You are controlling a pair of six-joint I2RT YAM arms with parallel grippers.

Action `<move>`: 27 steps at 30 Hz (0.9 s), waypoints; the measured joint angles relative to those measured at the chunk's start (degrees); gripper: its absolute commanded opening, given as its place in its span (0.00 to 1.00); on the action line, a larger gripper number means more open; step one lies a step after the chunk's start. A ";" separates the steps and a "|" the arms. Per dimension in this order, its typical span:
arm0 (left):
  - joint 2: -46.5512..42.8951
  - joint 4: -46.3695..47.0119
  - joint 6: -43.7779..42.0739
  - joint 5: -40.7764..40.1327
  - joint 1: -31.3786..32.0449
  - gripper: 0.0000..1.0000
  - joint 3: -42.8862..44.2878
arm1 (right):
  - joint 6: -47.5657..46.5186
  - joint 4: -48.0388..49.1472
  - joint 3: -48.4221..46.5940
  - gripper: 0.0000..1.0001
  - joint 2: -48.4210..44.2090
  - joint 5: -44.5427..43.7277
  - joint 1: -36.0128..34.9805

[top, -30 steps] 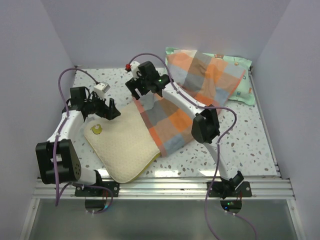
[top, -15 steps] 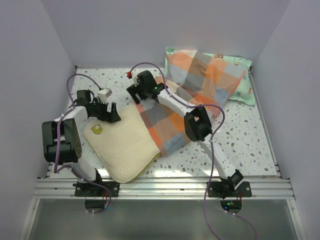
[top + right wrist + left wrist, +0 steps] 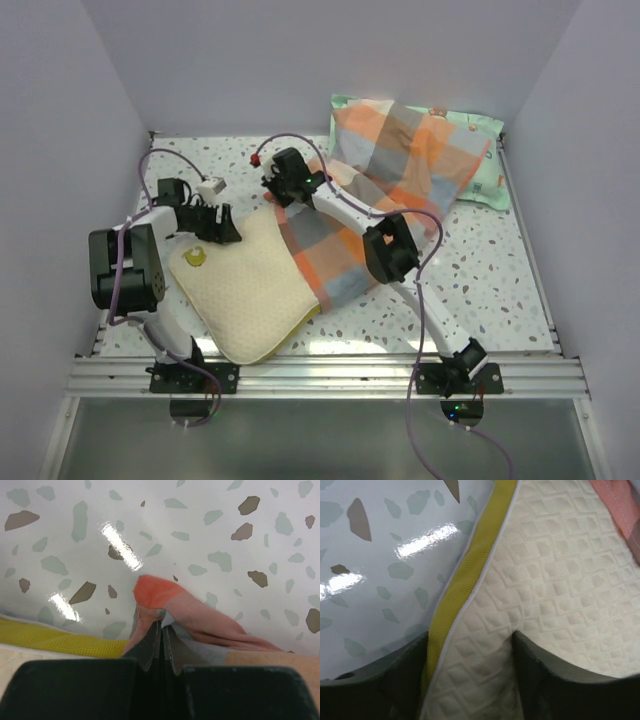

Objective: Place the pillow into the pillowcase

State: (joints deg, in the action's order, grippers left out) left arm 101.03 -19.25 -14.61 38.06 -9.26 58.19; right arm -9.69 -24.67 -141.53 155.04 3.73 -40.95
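The cream quilted pillow [image 3: 250, 290] lies flat at the front left, with its logo [image 3: 194, 258] near the far left corner. My left gripper [image 3: 222, 228] is at the pillow's far edge. In the left wrist view its jaws [image 3: 468, 635] are still partly open on both sides of the pillow [image 3: 545, 570], close to the yellow edge [image 3: 470, 575]. The plaid pillowcase [image 3: 340, 245] runs from beside the pillow to the back right. My right gripper [image 3: 275, 192] is at its near left end. In the right wrist view it [image 3: 162, 625] is shut on a fold of the pillowcase [image 3: 200, 625].
A mint-green printed pillow [image 3: 485, 175] lies at the back right under the pillowcase's far end. Walls close in the speckled table [image 3: 480, 290] on three sides, and a metal rail [image 3: 330, 375] runs along the front. Purple cables loop over both arms.
The left gripper is closing on the pillow's far edge and the right has closed on the pillowcase's end. The left arm's elbow has swung inward, and the right arm has sunk lower.
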 measured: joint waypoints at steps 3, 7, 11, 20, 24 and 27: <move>1.62 -1.29 0.17 3.21 0.04 0.33 1.01 | 0.20 0.22 3.28 0.00 -2.23 1.40 0.15; 3.13 -1.90 -0.94 8.39 1.46 0.13 2.14 | 1.36 -1.73 6.38 0.00 -6.78 4.02 0.48; 1.97 1.27 -1.11 12.76 5.18 0.00 1.01 | 4.63 -4.44 7.26 0.00 -12.98 7.21 0.68; -4.85 41.11 28.24 24.79 10.78 0.00 -10.67 | 14.10 -5.01 12.13 0.00 -27.41 10.21 1.27; -3.23 68.19 52.11 27.08 10.75 0.00 -14.08 | 19.43 -3.30 18.56 0.00 -30.91 12.17 1.25; 0.85 80.13 69.33 27.98 10.75 0.00 -14.36 | 23.98 -0.94 25.24 0.00 -32.41 13.77 1.03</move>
State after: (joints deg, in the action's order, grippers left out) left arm 101.89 60.88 54.72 66.04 1.50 43.83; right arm 14.28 -25.61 -116.29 122.63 17.50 -39.92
